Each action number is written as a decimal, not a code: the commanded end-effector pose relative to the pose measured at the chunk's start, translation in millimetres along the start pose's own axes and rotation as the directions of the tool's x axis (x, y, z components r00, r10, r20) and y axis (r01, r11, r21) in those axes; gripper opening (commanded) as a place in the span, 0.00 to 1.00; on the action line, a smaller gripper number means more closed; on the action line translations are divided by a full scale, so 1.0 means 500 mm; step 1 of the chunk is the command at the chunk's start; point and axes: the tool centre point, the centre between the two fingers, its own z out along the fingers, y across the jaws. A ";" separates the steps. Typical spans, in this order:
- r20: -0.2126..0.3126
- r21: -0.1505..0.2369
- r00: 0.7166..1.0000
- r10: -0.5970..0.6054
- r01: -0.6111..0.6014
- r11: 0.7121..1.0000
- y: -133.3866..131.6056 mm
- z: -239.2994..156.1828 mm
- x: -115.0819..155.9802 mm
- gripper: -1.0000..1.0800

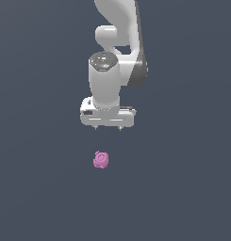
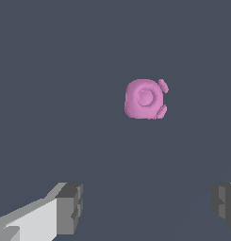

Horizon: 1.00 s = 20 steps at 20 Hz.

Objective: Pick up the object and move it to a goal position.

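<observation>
A: Going from the exterior view's left to its right, what do we have?

B: Plain dark floor on the left, then in the middle our arm [image 1: 114,56] hanging down with the gripper [image 1: 107,128] pointing at the floor. The pink object [image 1: 101,159] lies below the gripper, a touch toward the exterior view's left of it. Beyond that on the right, only floor again.

A: How do our fingers stand?

B: Spread apart and holding nothing. In the wrist view we see one fingertip [image 2: 70,208] and the other at the far edge, with a wide gap between, and the object [image 2: 145,98] lies clear of both.

A: So how far along are we?

B: Barely begun, we judge. We are not yet down on the object; descending, gripping, lifting and carrying all remain. We see no goal marker.
</observation>
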 end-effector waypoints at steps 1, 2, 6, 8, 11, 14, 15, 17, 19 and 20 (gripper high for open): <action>0.000 0.000 1.000 0.000 0.000 1.000 0.000 0.000 0.000 0.96; 0.000 0.000 1.000 -0.001 0.001 1.000 -0.001 0.000 0.000 0.96; -0.002 0.001 1.000 -0.016 0.016 1.000 -0.029 -0.008 -0.001 0.96; -0.004 0.001 1.000 -0.029 0.029 1.000 -0.051 -0.014 -0.002 0.96; -0.005 0.001 0.999 -0.038 0.038 0.999 -0.067 -0.019 -0.004 0.96; -0.005 0.001 0.999 -0.037 0.037 0.999 -0.064 -0.018 -0.004 0.96; -0.005 0.001 0.999 -0.035 0.035 0.999 -0.063 -0.017 -0.002 0.96; -0.005 0.001 0.999 -0.033 0.033 0.999 -0.060 -0.013 0.002 0.96; -0.004 0.002 1.000 -0.029 0.029 1.000 -0.057 -0.007 0.010 0.96; -0.004 0.002 1.000 -0.026 0.026 1.000 -0.054 -0.004 0.014 0.96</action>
